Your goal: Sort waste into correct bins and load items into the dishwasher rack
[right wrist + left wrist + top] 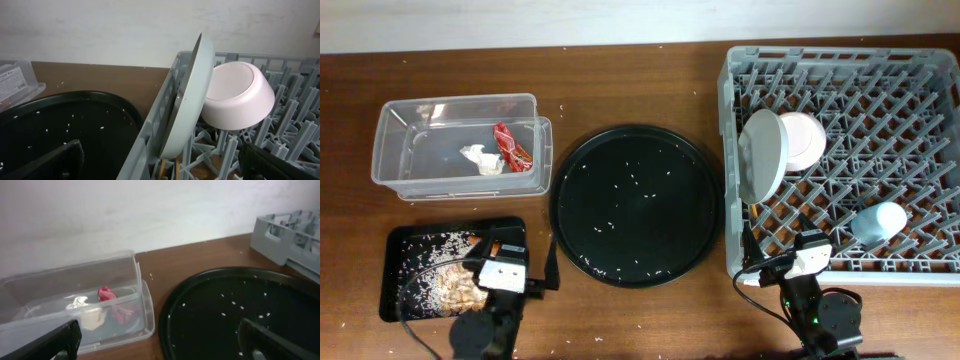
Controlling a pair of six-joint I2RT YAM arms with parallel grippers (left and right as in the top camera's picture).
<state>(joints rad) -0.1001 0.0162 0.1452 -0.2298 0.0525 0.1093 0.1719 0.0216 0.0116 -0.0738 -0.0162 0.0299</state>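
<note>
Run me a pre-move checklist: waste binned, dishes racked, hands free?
1. Wrapper and tissue in clear tub: ok.
2. Food scraps in small black tray: ok.
3. Plate, bowl and cup in rack: ok.
4. Carrot binned, chopsticks racked: cannot tell.
5. Round tray free of rice: not ok, grains scattered on it.
6. Left hand and right hand open and empty: ok.

Left arm (480,330): low at the near table edge, left side.
Left gripper (160,325): fingers (50,342) spread wide, nothing between them.
Right arm (830,320): low at the near edge, right side.
Right gripper (161,146): spread wide, nothing held.
</note>
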